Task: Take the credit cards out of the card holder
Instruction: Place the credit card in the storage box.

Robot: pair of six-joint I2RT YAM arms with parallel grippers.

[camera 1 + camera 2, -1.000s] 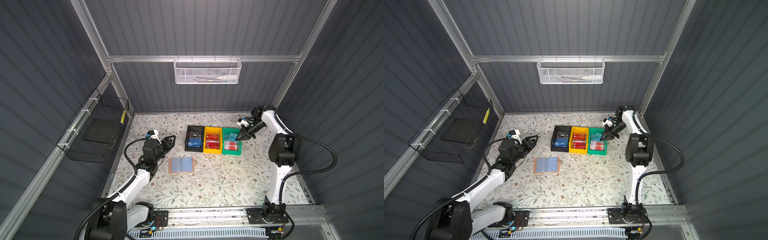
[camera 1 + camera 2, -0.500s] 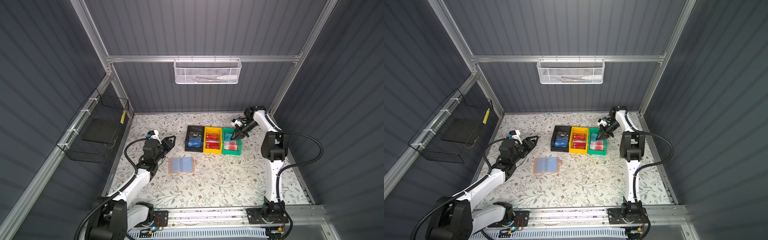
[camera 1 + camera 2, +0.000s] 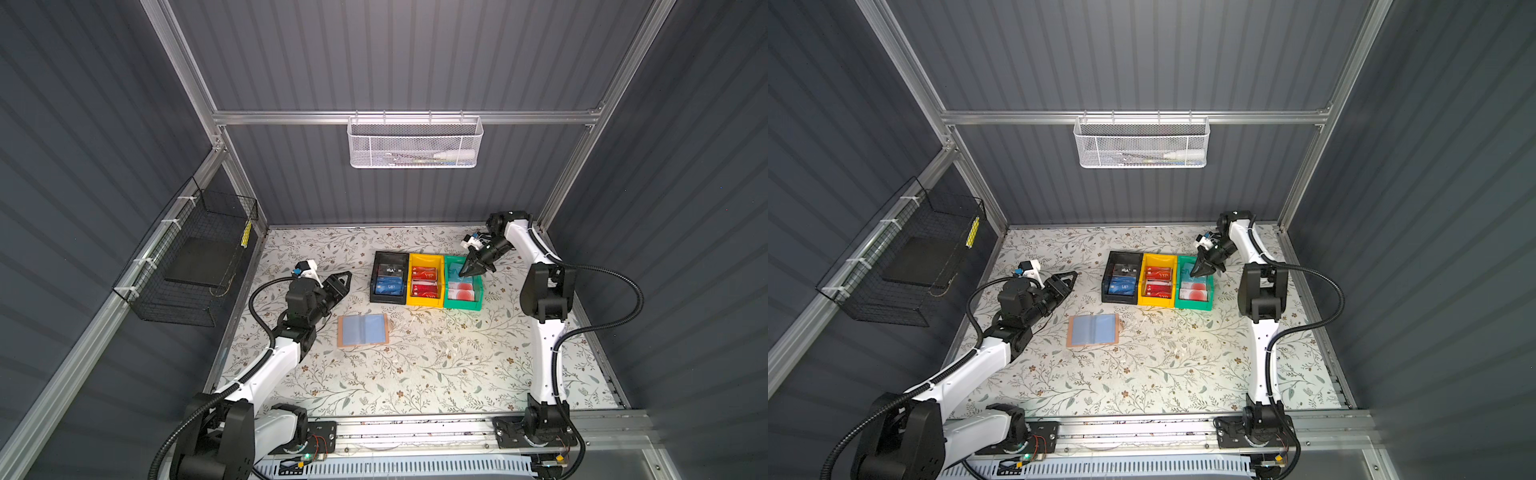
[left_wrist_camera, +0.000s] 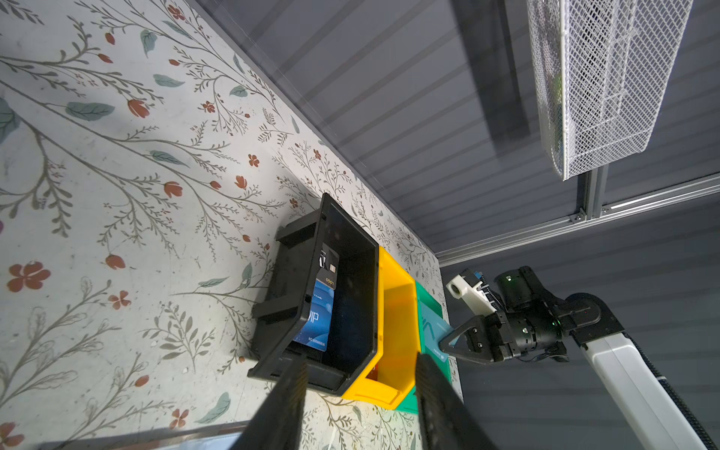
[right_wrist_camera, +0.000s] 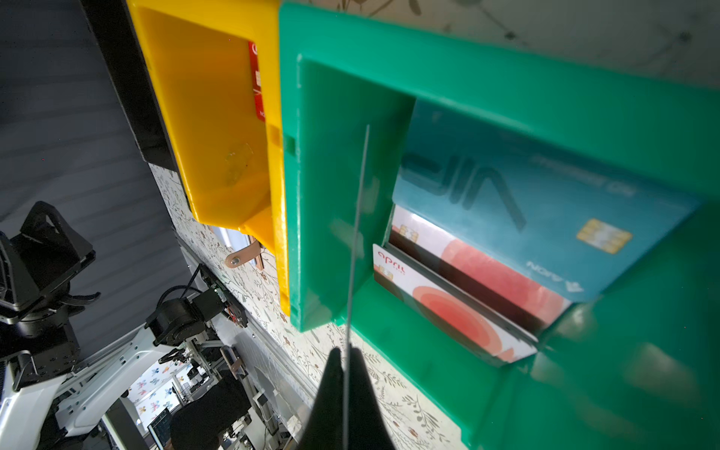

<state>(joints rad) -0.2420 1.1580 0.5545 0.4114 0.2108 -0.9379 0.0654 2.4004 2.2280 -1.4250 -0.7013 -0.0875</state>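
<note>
In both top views the card holder lies open and flat on the floral tabletop, a little left of the frame's centre, with its bluish sleeves facing up. Just up and left of it the left gripper hovers above the tabletop, pointing toward the bins. Its jaws stand partly apart and grip nothing.

Past the holder, at the centre of the frame, three bins stand side by side and touching:
- The black bin on the left holds a blue card and a black card.
- The yellow bin in the middle holds two red cards.
- The green bin on the right holds white-and-red cards and a teal card printed "VIP", which leans at its far end.

The right gripper reaches in from the upper right, its tip over the far half of the green bin. Its jaws are closed on a thin held card. The right wrist view shows this card only edge-on, so I cannot tell its face or colour. It hangs over the bin's inside, near the wall next to the yellow bin.

Farthest back, a white mesh basket hangs on the rear wall at top centre, and a black wire basket hangs on the wall at the left of the frame
</note>
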